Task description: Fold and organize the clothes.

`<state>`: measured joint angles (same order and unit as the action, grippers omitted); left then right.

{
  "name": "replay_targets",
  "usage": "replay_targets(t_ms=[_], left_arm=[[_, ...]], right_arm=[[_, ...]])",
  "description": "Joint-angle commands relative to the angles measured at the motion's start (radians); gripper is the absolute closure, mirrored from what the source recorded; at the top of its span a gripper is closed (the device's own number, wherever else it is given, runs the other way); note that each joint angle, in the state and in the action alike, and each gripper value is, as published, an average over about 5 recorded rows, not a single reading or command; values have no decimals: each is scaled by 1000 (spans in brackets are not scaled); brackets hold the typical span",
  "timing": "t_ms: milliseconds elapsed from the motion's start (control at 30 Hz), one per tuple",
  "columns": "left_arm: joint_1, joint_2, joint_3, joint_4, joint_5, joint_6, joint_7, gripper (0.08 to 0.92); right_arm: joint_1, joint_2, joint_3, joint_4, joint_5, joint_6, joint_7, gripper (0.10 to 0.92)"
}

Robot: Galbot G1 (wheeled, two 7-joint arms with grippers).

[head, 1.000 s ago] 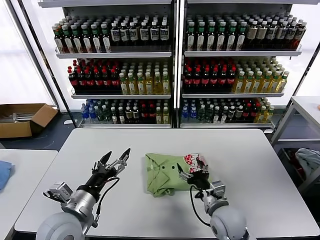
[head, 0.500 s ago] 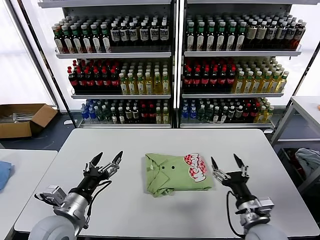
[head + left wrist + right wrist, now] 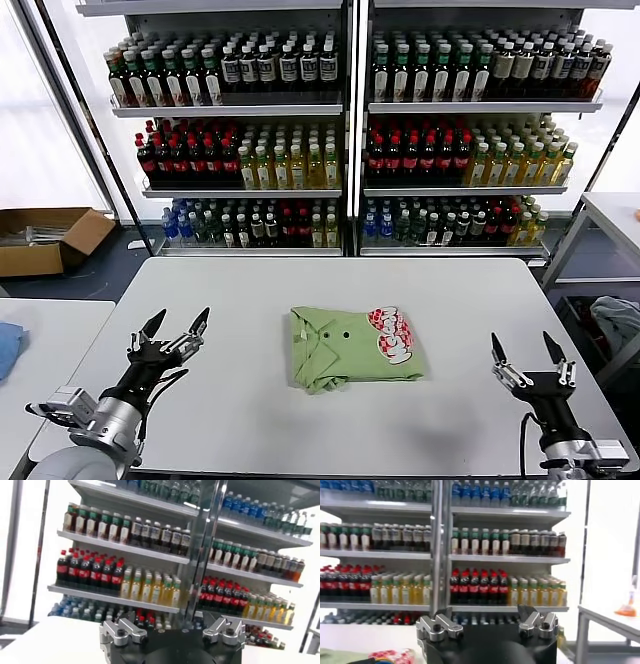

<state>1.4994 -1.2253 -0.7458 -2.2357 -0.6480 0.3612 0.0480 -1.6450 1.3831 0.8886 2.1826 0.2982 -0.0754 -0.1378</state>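
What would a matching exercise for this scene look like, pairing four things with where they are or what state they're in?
Things:
1. folded green polo shirt
2. left gripper
3. right gripper
4. cardboard box

Places or states:
A. open, over the table's right end
B. on the floor, far left
C. middle of the table
D. open, over the table's left side

Pairs: 1-C, 2-D, 3-A, 4-B

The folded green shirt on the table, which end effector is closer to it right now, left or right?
Right, slightly. The left end effector hangs open off the shirt's left side. The right end effector is open a little nearer, past its right edge, toward the table's corner.
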Motion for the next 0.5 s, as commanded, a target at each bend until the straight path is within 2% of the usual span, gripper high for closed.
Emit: replay_targets(t_ms=[33, 500], left_arm=[[23, -30, -88, 4, 42, -2, 48, 177], [27, -28, -135, 10, 38, -12, 138, 177]], right_arm=[[-69, 49, 137, 4, 49, 47, -45, 203], [-75, 59, 135, 9, 51, 42, -58, 203]])
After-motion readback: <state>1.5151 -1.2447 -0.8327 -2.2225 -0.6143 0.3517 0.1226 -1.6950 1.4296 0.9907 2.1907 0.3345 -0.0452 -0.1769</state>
